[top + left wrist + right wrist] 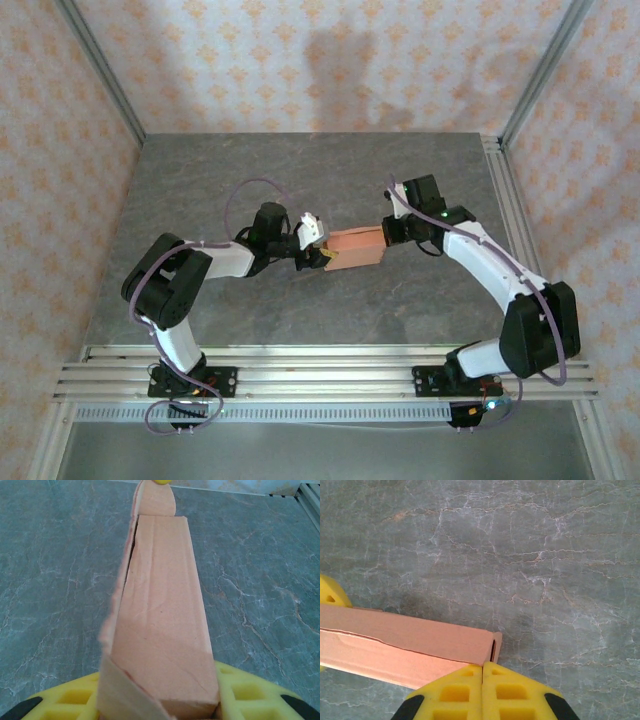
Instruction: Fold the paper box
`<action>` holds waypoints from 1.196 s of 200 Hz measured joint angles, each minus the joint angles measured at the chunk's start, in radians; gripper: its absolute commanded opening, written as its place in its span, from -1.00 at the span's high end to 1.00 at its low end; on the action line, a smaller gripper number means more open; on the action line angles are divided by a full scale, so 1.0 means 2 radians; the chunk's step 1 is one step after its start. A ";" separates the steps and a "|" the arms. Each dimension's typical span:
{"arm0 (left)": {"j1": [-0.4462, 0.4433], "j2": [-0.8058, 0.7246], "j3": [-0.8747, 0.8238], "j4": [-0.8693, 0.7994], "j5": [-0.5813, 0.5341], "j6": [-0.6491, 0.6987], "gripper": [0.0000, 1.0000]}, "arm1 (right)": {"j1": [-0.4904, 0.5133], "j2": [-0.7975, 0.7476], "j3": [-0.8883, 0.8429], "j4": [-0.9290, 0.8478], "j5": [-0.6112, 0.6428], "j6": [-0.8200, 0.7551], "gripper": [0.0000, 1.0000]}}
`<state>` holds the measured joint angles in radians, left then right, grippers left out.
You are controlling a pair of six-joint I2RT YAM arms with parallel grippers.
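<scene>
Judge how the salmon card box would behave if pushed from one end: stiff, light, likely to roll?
Probably light: the paper box is thin, hollow-looking card. Likely to buckle rather than stay stiff, since its long seam gapes and one edge is wavy. Unlikely to roll, being flat-sided; it may slide easily on the smooth table.

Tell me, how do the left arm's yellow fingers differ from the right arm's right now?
The left fingers stand apart with the paper box between them; the right fingers are pressed shut together. The left fingers flank the box; the right fingers sit at its other end. Both pairs are yellow with square hollows.
</scene>
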<state>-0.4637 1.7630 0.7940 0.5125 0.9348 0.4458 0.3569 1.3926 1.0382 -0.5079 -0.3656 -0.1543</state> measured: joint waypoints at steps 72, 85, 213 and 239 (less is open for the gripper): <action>-0.007 0.000 0.012 -0.015 -0.005 -0.013 -0.40 | 0.026 0.000 -0.002 0.015 0.004 -0.002 1.00; -0.007 -0.001 0.012 -0.015 -0.012 -0.022 -0.52 | 0.031 0.000 -0.002 0.016 0.009 -0.002 1.00; -0.092 -0.185 -0.044 -0.034 -0.258 -0.094 -1.00 | 0.063 -0.003 -0.007 0.026 0.063 0.020 1.00; -0.110 -0.229 -0.045 -0.069 -0.330 -0.141 -1.00 | 0.067 -0.013 -0.017 0.032 0.079 0.036 1.00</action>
<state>-0.6842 1.3041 0.7044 0.3737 0.2752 0.1638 0.4900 1.3670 1.0050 -0.4435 -0.2077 -0.0822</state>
